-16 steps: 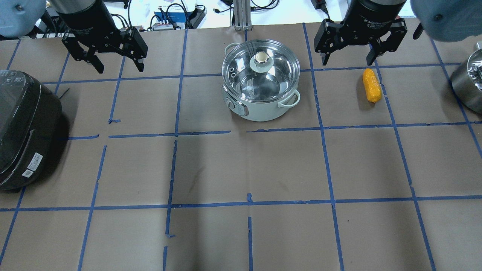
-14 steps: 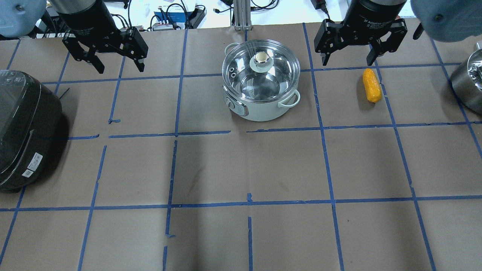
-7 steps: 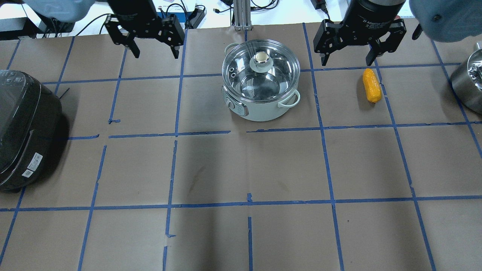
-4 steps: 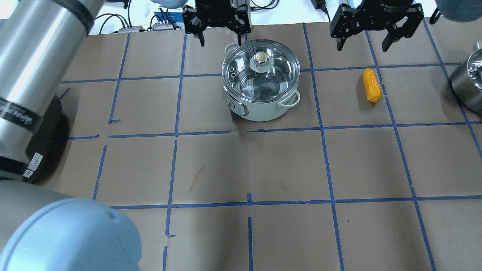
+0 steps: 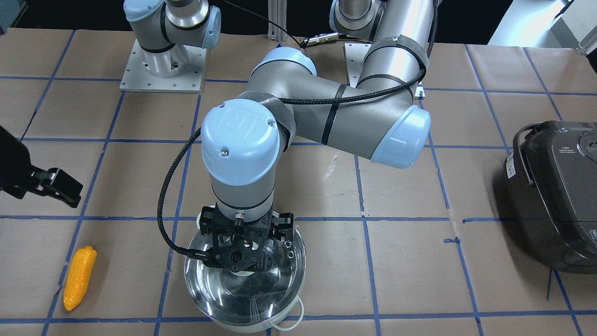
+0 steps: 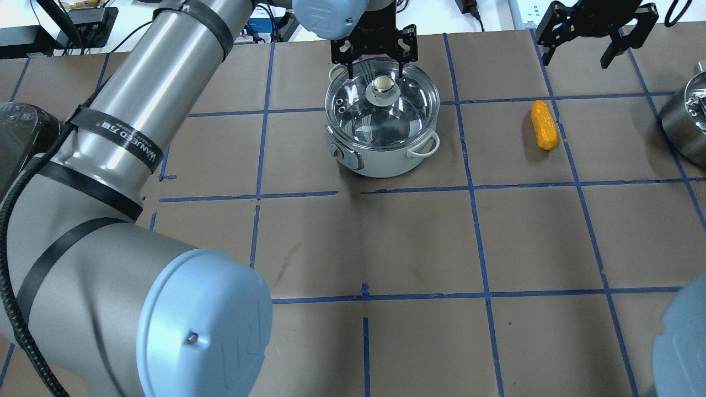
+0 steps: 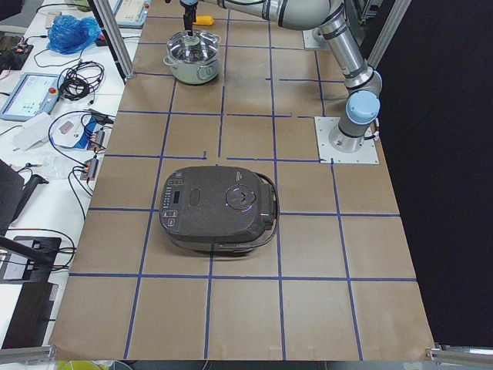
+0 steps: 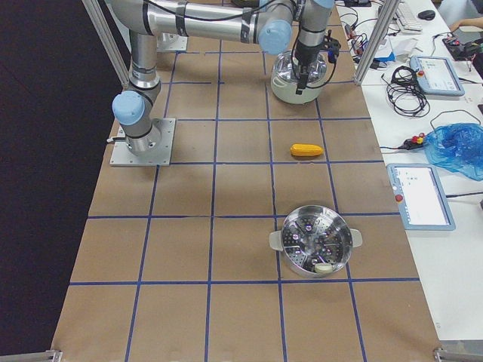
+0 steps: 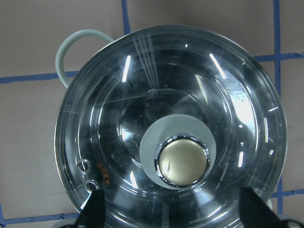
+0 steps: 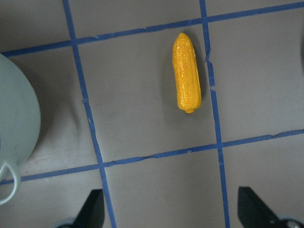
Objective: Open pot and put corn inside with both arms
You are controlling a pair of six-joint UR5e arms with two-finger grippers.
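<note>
Brown-paper table [image 6: 386, 248], taped into a blue grid.

1. Pot [image 6: 386, 162]: upright on the far side from the robot, midway between the arms. Glass lid [image 6: 397, 121] seated, not yet lifted.
2. Knob [image 9: 183, 161]: round, metal-capped, at the lid's centre. Judged the only sound hold. Glass likely slick, breakable and moderately heavy, so lift straight up.
3. Left gripper [image 6: 374, 70]: above the lid, jaws spread wide on either side of the knob, holding nothing. Contact with the lid cannot be told.
4. Corn [image 6: 544, 125]: flat on the table, well apart from the pot, on the robot's right. Probably light, rigid and prone to rolling. Pinch across the middle.
5. Right gripper [image 6: 576, 55]: above the table near the corn, jaws apart, empty.
6. Rice cooker [image 5: 555, 196]: dark, closed, at the left end.
</note>
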